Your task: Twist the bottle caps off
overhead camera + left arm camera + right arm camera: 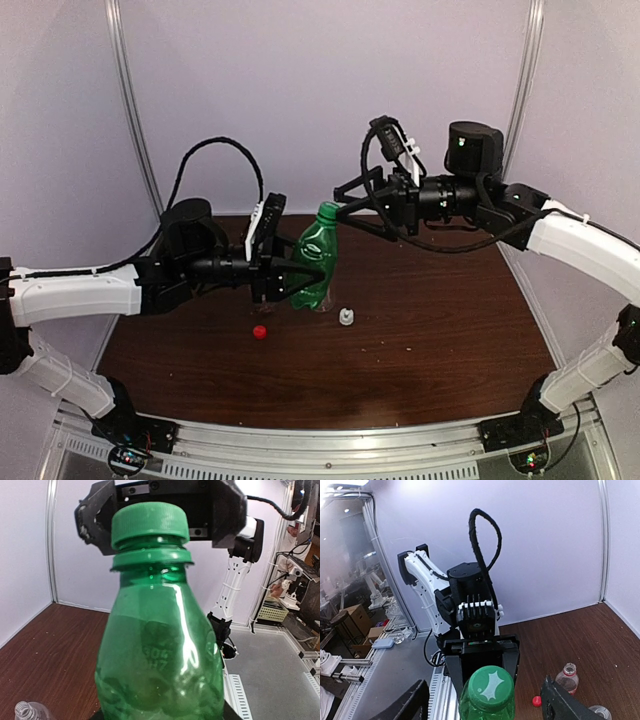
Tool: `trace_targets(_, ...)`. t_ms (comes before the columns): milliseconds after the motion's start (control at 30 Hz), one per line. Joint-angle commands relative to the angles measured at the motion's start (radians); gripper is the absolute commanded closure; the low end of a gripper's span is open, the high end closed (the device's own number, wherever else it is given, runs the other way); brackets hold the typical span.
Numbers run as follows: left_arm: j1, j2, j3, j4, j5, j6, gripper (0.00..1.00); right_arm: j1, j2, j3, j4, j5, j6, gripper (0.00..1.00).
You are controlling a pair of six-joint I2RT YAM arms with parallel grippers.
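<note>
Top view: the left gripper (292,272) is clamped on the body of the green bottle (316,262). The bottle is held roughly upright over the back middle of the table (450,330); can't tell if its base touches the wood. The green cap (327,210) is on the neck. The right gripper (341,208) comes in from the right at cap height, jaws apart, one on either side of the cap. The red cap (260,332) lies loose on the table left of centre, near the left gripper. A whitish cap (346,318) sits near the table centre, right of the green bottle's base.

Left wrist view: the green bottle fills the frame, cap seated on the threads. The right gripper's fingers (95,517) flank the cap behind it, not pressing it. A clear bottle neck (27,712) with bare threads shows at the bottom left corner.

Right wrist view: looks down on the cap top. Own fingers (562,705) stand wide, with a gap between each and the cap. The left gripper's black jaws wrap the bottle below the cap. The red-label bottle (567,677) stands on the table beyond, with the red cap just beside it.
</note>
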Motion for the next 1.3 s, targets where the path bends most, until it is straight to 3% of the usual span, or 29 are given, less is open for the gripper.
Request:
trace_targets(0, -0.004, -0.004, 0.039, -0.014, -0.124, 0.024, 0.65, 0.016, -0.035, 0.010, -0.003, 0.233, 0.123, 0.23)
trace_targets(167, -0.004, -0.003, 0.040, -0.029, -0.217, 0.025, 0.65, 0.058, -0.018, 0.032, -0.028, 0.457, 0.195, 0.22)
trace_targets(367, -0.004, 0.002, 0.041, -0.036, -0.249, 0.024, 0.66, 0.086, 0.035, 0.067, -0.050, 0.491, 0.210, 0.24)
trace_targets(700, -0.003, -0.002, 0.040, -0.041, -0.258, 0.028, 0.66, 0.091, 0.064, 0.076, -0.027, 0.454, 0.200, 0.58)
trace_targets(900, -0.004, -0.010, 0.035, -0.041, -0.269, 0.030, 0.66, 0.090, 0.053, 0.043, 0.035, 0.372, 0.184, 0.78)
trace_targets(1033, -0.004, -0.016, 0.028, -0.024, -0.221, 0.034, 0.66, 0.076, 0.046, 0.032, 0.055, 0.266, 0.127, 0.84)
trace_targets(1267, -0.004, -0.037, 0.006, 0.072, 0.163, 0.044, 0.64, 0.038, 0.052, 0.044, -0.011, -0.135, -0.202, 0.81)
